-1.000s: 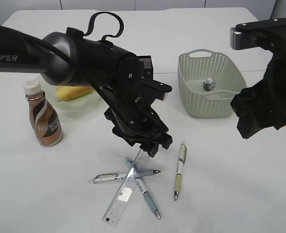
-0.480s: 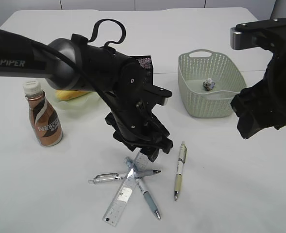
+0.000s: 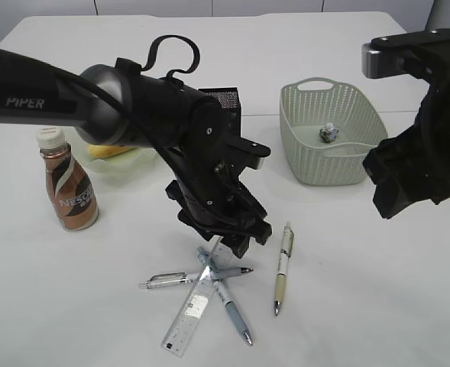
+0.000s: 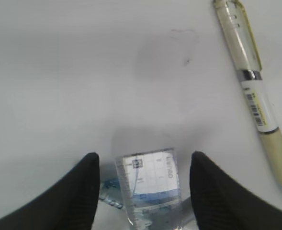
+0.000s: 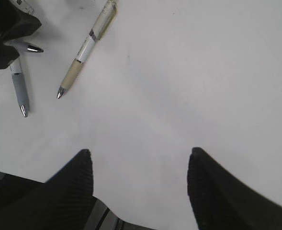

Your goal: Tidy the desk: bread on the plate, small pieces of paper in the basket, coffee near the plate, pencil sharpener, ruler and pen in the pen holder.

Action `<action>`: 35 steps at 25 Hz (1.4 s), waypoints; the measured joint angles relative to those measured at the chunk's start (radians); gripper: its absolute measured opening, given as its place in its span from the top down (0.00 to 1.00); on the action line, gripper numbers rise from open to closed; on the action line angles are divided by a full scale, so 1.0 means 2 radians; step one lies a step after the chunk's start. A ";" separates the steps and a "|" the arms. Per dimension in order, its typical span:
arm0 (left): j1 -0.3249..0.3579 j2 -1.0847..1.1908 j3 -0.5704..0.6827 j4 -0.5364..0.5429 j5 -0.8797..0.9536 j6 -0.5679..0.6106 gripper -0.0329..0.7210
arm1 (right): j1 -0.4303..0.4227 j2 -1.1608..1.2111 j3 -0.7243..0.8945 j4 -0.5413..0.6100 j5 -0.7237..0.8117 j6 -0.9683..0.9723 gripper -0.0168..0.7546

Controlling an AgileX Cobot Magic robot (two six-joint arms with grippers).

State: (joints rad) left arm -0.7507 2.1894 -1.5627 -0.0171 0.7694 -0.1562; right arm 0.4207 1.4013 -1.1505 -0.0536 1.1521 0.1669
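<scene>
Left tool (image 4: pixel 143 165) hangs low over the white worktop (image 3: pixel 377 290), its 2 black ribbed fingers (image 4: pixel 81 187) spread wide, straddling the upper end of the clear plastic ruler (image 4: pixel 149 184); nothing pinched yet. In the exterior view the ruler (image 3: pixel 196 302) lies aslant across 2 crossed pens, a silver clicker pen (image 3: pixel 186 277) and a blue-grey pen (image 3: pixel 228 302), so it probably sits slightly propped off the surface. Cream-and-white pen (image 3: pixel 283 267) lies just beside, apart from the pile. Judgement: step in hand is grasping the ruler for the black mesh pen holder (image 3: pixel 226 103), mostly hidden behind the left arm. To do it well: keep the ruler centred between the fingers, close across its width, not the thin flat faces, and descend only until the pads flank its edges; a thin, slick strip may skate or pivot on the pens beneath. Lift straight, then tilt upright before dropping in. Right tool (image 5: pixel 140 167) spread, idle over bare worktop. Green plastic basket (image 3: pixel 301 145) holds 1 crumpled paper scrap (image 3: pixel 328 134).
</scene>
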 joint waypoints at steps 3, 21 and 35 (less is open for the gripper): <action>0.000 0.000 0.000 0.000 0.000 0.000 0.38 | 0.000 0.000 0.000 0.000 0.000 0.000 0.35; 0.000 0.000 0.000 -0.002 -0.007 -0.001 0.38 | 0.000 0.000 0.000 0.000 0.002 0.000 0.35; 0.000 0.001 0.000 -0.010 0.001 -0.002 0.38 | 0.000 0.000 0.000 0.000 0.006 0.000 0.35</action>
State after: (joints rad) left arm -0.7507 2.1920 -1.5627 -0.0371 0.7716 -0.1609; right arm 0.4207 1.4013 -1.1505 -0.0536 1.1642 0.1669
